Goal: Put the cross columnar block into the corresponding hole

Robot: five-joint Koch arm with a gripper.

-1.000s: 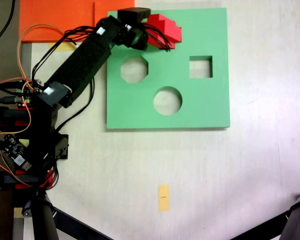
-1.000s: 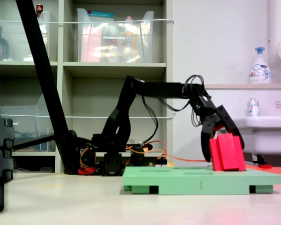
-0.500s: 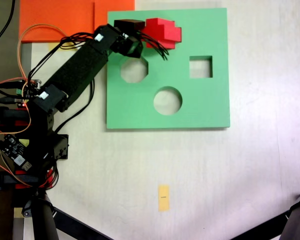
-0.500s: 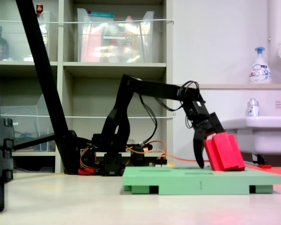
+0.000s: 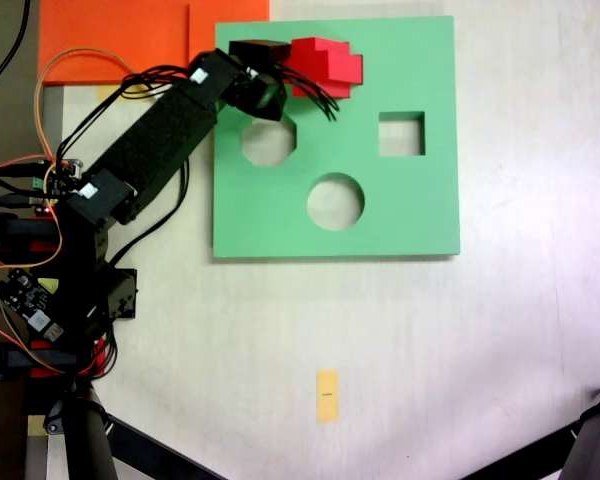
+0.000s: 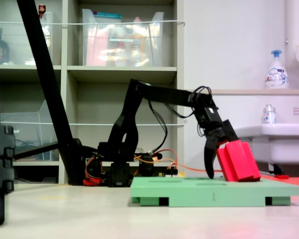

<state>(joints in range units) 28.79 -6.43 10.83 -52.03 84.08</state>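
The red cross columnar block (image 5: pixel 327 64) stands on the green foam board (image 5: pixel 410 210) near its top edge in the first exterior view. It covers the spot beneath it, so the corresponding hole is hidden. In the second exterior view the block (image 6: pixel 237 160) leans, its top tipped toward the arm. My gripper (image 6: pixel 219 157) is at the block's arm side. One finger (image 6: pixel 209 162) points down with a gap to the block, and the other jaw rests at the block's upper corner. From above, the gripper (image 5: pixel 288 72) sits just left of the block and looks open.
The board has an octagonal cutout (image 5: pixel 269 139), a square cutout (image 5: pixel 401 134) and a round cutout (image 5: pixel 335 201). An orange sheet (image 5: pixel 130 35) lies at the top left. A yellow tape strip (image 5: pixel 327 395) lies below the board. Wires and circuit boards (image 5: pixel 30 290) crowd the arm's base.
A second ago the jaws straddled the upright block. The gripper has since drawn back toward the arm and the block has tipped. Nothing has moved in the last half second.
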